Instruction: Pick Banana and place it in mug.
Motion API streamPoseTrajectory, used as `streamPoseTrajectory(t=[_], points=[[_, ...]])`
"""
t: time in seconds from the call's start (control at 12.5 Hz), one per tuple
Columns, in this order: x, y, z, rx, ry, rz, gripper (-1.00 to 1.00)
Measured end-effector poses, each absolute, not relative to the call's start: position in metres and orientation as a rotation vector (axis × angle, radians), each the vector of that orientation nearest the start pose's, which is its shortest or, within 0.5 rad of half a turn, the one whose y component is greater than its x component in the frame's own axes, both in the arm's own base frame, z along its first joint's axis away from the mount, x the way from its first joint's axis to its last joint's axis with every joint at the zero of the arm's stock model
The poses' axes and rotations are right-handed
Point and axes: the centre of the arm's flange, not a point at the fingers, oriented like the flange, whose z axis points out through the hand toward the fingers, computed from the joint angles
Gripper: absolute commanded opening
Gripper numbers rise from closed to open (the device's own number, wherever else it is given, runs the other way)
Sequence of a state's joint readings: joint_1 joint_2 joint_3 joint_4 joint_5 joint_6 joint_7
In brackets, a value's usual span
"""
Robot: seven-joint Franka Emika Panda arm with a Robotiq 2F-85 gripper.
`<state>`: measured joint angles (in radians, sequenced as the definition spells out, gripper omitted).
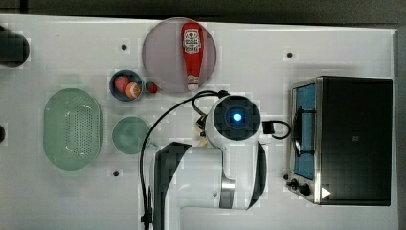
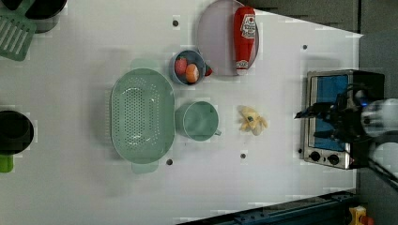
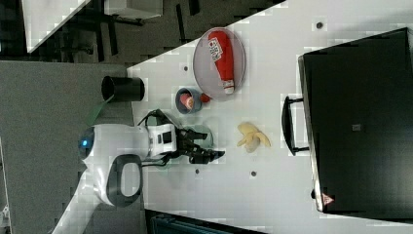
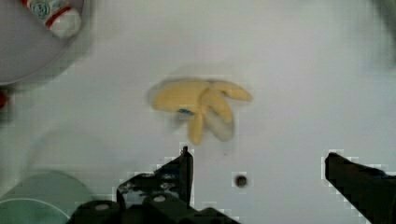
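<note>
The banana (image 2: 252, 121) is a pale-yellow peeled toy lying flat on the white table, between the mug and the toaster oven. It also shows in the right view (image 3: 252, 136) and the wrist view (image 4: 201, 105). The teal-green mug (image 2: 199, 121) stands upright and empty beside the perforated basket, and shows in the top view too (image 1: 130, 135). My gripper (image 4: 261, 163) is open, with its two dark fingers spread wide and nothing between them. It hangs above the table (image 3: 207, 144), with the banana just beyond its fingertips (image 4: 185, 161).
A pale-green perforated basket (image 1: 73, 128) lies at the top view's left. A small blue bowl (image 1: 115, 91) holds red and orange fruits. A ketchup bottle (image 1: 192, 52) lies on a grey plate (image 1: 163, 55). A toaster oven (image 1: 354, 139) stands at the top view's right.
</note>
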<state>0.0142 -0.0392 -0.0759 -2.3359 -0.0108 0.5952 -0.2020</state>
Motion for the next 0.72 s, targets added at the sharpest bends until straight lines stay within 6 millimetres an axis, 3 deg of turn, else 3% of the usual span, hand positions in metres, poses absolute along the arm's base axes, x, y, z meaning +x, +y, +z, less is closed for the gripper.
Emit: streamPoseTrajectory(t=[0.24, 0.4, 0.72], points=[[0.492, -0.023, 0.313, -3.074, 0.745, 0.036, 1.0], [0.499, -0.021, 0.284, -3.08, 0.679, 0.009, 1.0], [0.492, -0.028, 0.182, -3.119, 0.605, 0.134, 1.0]])
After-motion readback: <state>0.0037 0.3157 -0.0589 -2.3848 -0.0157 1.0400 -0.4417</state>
